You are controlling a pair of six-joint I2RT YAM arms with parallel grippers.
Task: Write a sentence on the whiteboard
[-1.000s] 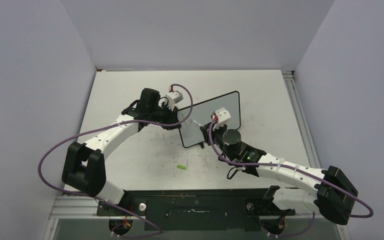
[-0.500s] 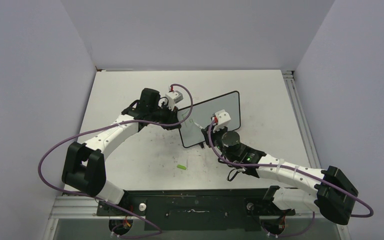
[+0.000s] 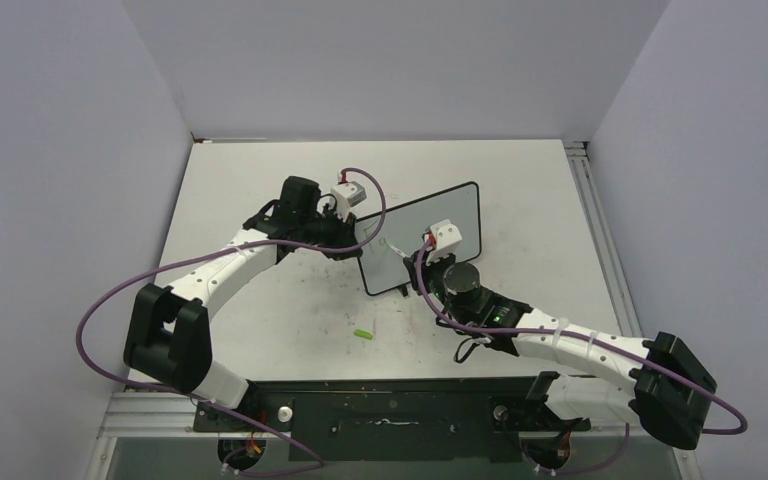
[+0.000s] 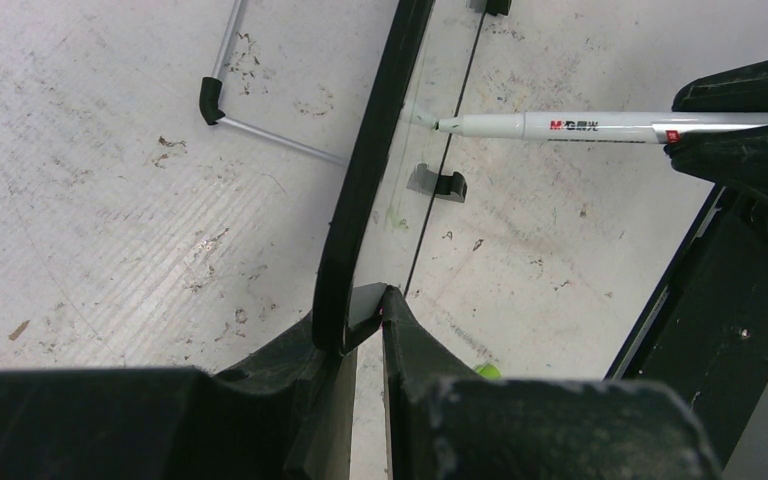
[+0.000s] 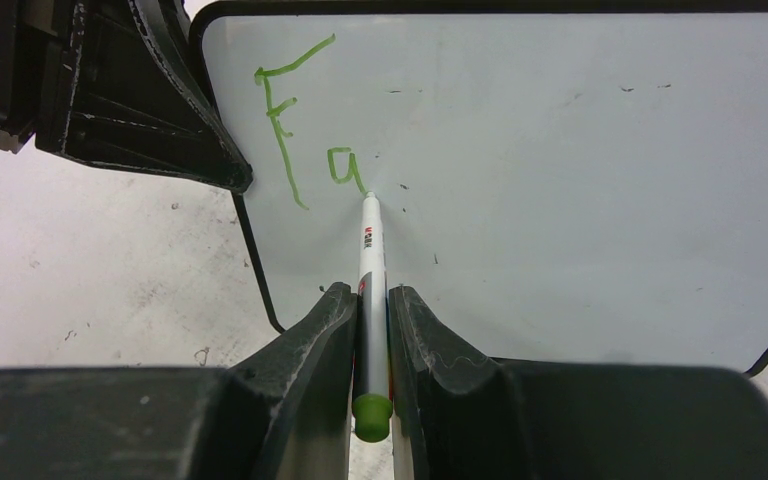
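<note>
Scuffed white table (image 3: 290,310), with a small whiteboard (image 3: 460,205) standing at centre frame.
Right gripper (image 5: 368,292) is clamped on a marker (image 5: 369,235), its tip at the sentence (image 5: 300,130), so far a green "Fa", upper left. Left gripper (image 4: 368,300) pinches the frame edge. The board seems light, slick and tippy, so hold the rim.

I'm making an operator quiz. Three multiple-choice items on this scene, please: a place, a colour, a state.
1. The marker tip is: A) on the whiteboard, ending the "a" B) on the black frame C) off the board
2. The sentence so far is: A) red B) green C) blue
3. The left gripper is: A) open B) shut on the whiteboard's edge C) shut on the marker
Answers: A, the tip meets the "a"; B, the "Fa" strokes are green; B, it pinches the frame.
</note>
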